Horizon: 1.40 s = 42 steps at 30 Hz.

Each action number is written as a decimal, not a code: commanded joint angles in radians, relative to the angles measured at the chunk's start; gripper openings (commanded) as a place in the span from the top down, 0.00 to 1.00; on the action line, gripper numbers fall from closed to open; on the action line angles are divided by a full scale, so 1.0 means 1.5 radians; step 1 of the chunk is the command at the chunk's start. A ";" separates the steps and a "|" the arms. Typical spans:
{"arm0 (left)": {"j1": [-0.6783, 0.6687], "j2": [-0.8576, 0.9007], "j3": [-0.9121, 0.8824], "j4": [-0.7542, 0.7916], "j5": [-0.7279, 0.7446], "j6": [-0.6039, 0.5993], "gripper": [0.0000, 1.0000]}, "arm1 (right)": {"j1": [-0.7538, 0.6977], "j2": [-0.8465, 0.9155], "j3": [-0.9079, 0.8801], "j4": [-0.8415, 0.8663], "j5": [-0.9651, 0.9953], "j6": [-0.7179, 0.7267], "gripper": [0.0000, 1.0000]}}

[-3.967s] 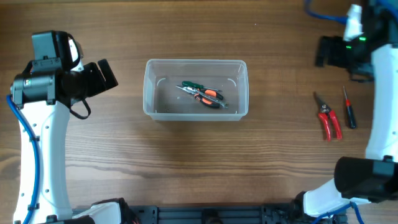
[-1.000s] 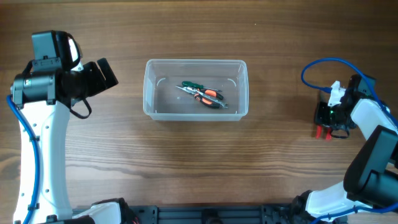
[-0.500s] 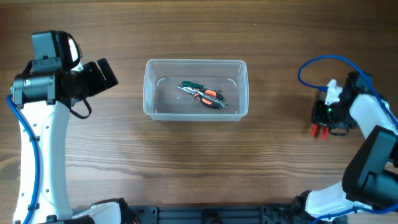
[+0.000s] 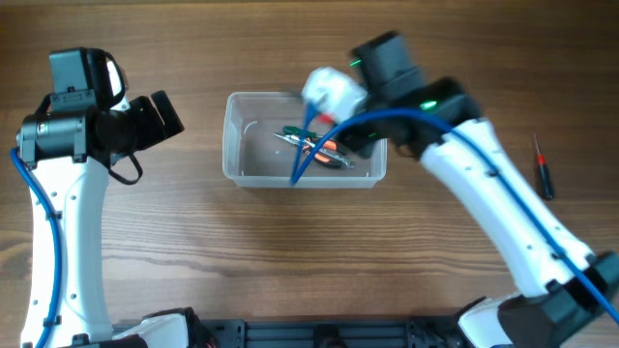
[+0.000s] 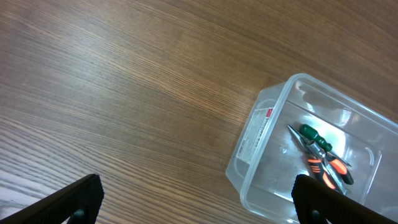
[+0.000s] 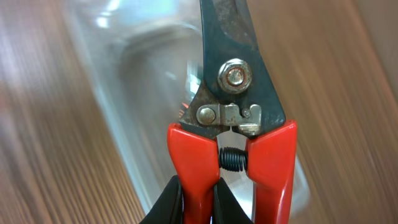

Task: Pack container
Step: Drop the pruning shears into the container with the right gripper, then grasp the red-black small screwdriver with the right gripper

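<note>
Because the arm blurs across the overhead view, we cannot make out the right end effector (image 6: 198, 208) there; its wrist view shows it clenched on one red handle of the snips (image 6: 239, 93), blade tips cut off, over the container (image 4: 242, 145). Our left end effector (image 5: 199, 198) hangs released, well apart. The container sits mid-worktop (image 4: 290, 251), brown wood grain; a screwdriver (image 4: 545, 179) lies far right.

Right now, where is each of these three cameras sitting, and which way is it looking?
Overhead: above the table, looking straight down; both arms show.
Left wrist: behind the left gripper, looking down between its open fingers.
Right wrist: behind the right gripper, close over the container, which clamps red-handled shears.
All three share the container.
</note>
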 commanded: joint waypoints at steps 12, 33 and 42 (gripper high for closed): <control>-0.002 0.000 0.001 -0.003 0.008 -0.011 0.00 | 0.029 0.276 0.016 0.067 -0.078 -0.031 0.57; -0.002 0.000 0.001 -0.002 0.008 -0.011 0.00 | -0.711 0.043 0.035 -0.097 0.129 0.152 0.01; -0.002 0.000 0.001 0.005 0.008 -0.011 0.00 | -0.786 0.161 -0.124 0.022 0.129 0.164 0.01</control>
